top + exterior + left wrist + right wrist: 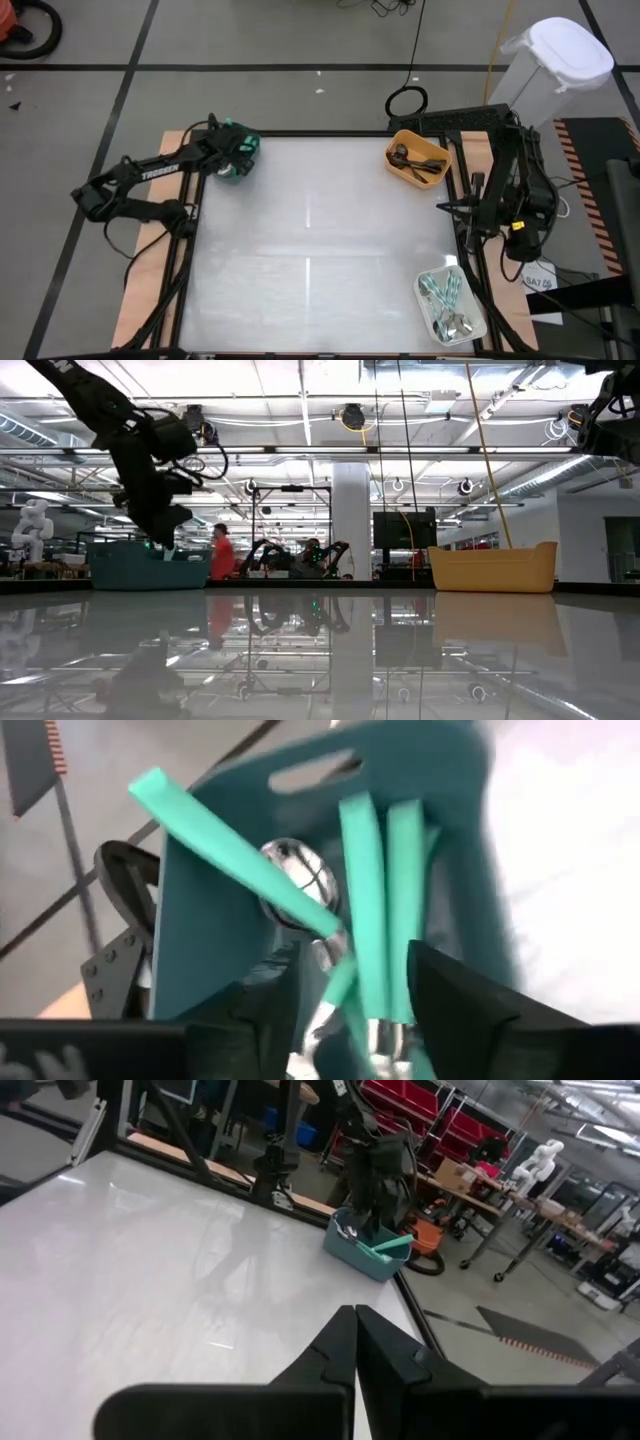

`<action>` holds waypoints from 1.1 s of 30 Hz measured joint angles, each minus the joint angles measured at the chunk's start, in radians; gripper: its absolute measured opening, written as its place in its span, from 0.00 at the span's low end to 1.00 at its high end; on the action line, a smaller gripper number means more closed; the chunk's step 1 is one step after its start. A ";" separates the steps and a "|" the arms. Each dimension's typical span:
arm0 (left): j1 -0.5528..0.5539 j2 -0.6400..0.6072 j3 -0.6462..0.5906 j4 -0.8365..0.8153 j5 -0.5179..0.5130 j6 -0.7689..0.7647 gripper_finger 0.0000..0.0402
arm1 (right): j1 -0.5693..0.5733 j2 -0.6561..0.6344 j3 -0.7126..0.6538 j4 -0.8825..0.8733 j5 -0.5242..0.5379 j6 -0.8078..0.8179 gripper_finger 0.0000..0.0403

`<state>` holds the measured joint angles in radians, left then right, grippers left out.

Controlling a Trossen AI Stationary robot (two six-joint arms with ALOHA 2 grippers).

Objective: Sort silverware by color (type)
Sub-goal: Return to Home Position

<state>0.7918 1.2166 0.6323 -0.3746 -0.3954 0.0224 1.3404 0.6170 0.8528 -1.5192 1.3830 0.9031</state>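
I see L gripper (355, 965) spread over teal bin (200, 940) w/ green spoons (365, 870); R gripper (355, 1320) pressed together, well apart from it.

Three bins (420, 142), perhaps four teal spoons (365, 900)

high view: white block lettering "trossen" runs along the left arm (160, 170). a small white tag (540, 281) by the base of the right arm (505, 180) carries dark characters, too small to read. low view: white letters on an arm link, cut off and illegible.
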 joint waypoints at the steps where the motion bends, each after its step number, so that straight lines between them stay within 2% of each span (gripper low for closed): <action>1: -0.014 -0.021 0.000 -0.004 0.001 -0.025 0.46 | 0.000 -0.007 0.000 -0.001 0.000 0.005 0.00; 4: -0.083 -0.105 0.000 -0.011 0.023 -0.097 0.48 | 0.002 -0.028 0.000 -0.001 0.001 0.013 0.00; 7: -0.208 -0.192 0.000 0.001 0.025 -0.141 0.46 | 0.003 -0.046 -0.003 -0.001 0.002 0.019 0.00; 11: -0.410 -0.274 -0.015 0.074 -0.042 -0.134 0.41 | 0.003 -0.065 -0.004 0.002 0.004 0.018 0.00; 18: -0.695 -0.317 -0.110 0.195 -0.155 -0.136 0.29 | 0.003 -0.080 -0.011 0.017 0.016 0.030 0.00; 24: -0.801 -0.316 -0.224 0.365 -0.173 -0.151 0.25 | 0.003 -0.080 -0.010 0.082 0.184 0.077 0.00; 28: -0.840 -0.316 -0.230 0.382 -0.182 -0.145 0.24 | 0.003 -0.080 -0.031 0.173 0.190 0.079 0.00; 33: -0.873 -0.316 -0.230 0.410 -0.174 -0.075 0.24 | 0.003 -0.059 -0.142 0.375 0.187 0.030 0.00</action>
<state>-0.0811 0.9005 0.4019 0.0357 -0.5694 -0.0524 1.3434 0.5578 0.7106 -1.1445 1.5697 0.9335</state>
